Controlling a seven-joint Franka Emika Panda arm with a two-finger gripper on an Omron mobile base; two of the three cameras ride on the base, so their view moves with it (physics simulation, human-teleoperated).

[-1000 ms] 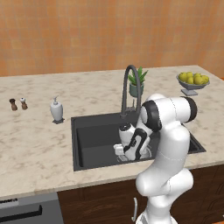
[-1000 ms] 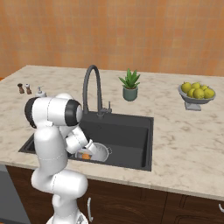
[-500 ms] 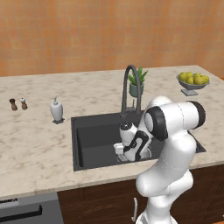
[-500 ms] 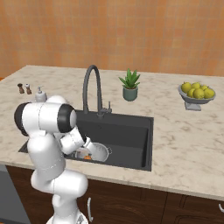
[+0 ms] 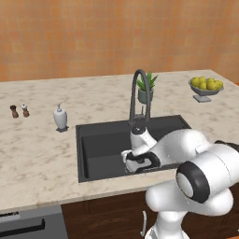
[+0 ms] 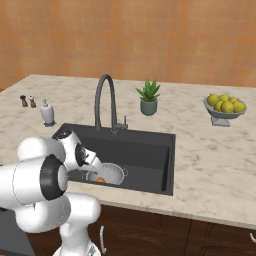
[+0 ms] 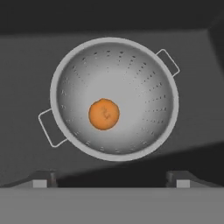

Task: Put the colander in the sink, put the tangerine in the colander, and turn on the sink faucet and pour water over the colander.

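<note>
Orange tangerine [image 7: 104, 114] is sitting inside the colander [image 7: 114, 99]; the gripper [image 7: 112, 178] is hanging wide and empty above it. Next likely the faucet [image 6: 106, 102] lever.

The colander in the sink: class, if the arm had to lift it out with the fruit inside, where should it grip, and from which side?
Probably the rolled rim of the colander, approached from above: it sits upright, mouth open upward, tangerine resting at the bottom.

colander [image 6: 111, 173] partly hidden behind the arm, tangerine [image 6: 100, 179] barely peeking out, salt and pepper shakers [image 5: 19, 111] too small to distinguish
</note>
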